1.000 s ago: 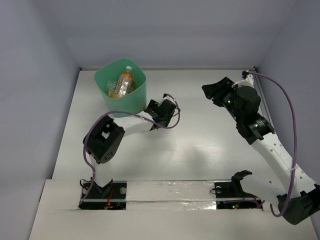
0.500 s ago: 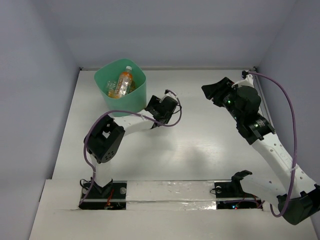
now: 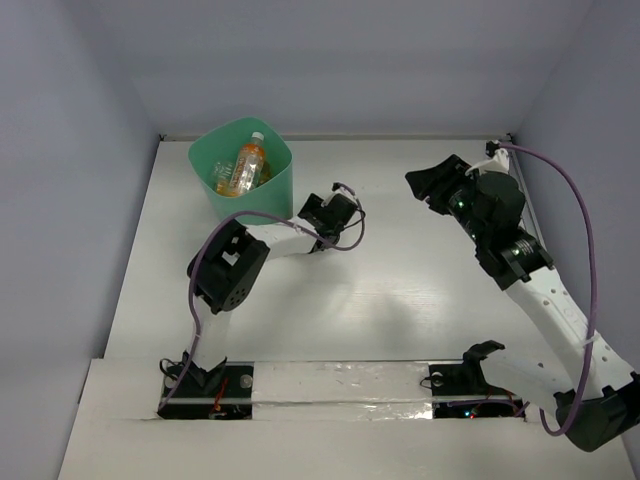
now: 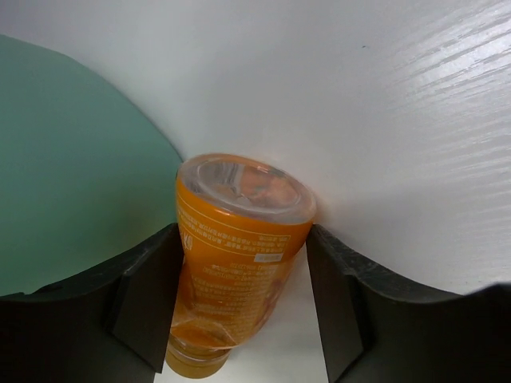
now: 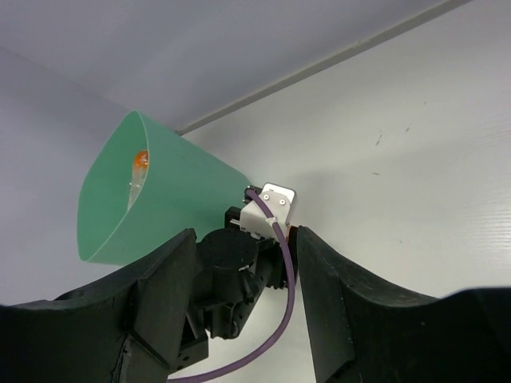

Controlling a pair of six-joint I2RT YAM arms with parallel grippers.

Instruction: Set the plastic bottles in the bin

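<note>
My left gripper (image 3: 333,213) is low beside the right wall of the mint-green bin (image 3: 278,192). In the left wrist view it (image 4: 242,263) is shut on an orange labelled plastic bottle (image 4: 239,239), whose clear base points away and whose cap is toward the wrist. The bin wall (image 4: 72,159) is just to its left. That bottle is hidden under the gripper in the top view. Inside the bin lies another orange bottle (image 3: 243,166), with more beneath it. My right gripper (image 3: 428,182) is open and empty, raised at the back right and facing the bin (image 5: 152,191).
The left arm's elbow (image 3: 230,265) is bent in front of the bin, with its purple cable (image 3: 352,236) looping beside the wrist. The enclosure's back wall and side walls stand close behind the bin. The right arm (image 3: 530,280) runs along the right side.
The left arm's elbow has swung right and slightly back. The left gripper has shifted slightly right beside the bin, and has just closed on the bottle. The right arm has barely moved.
</note>
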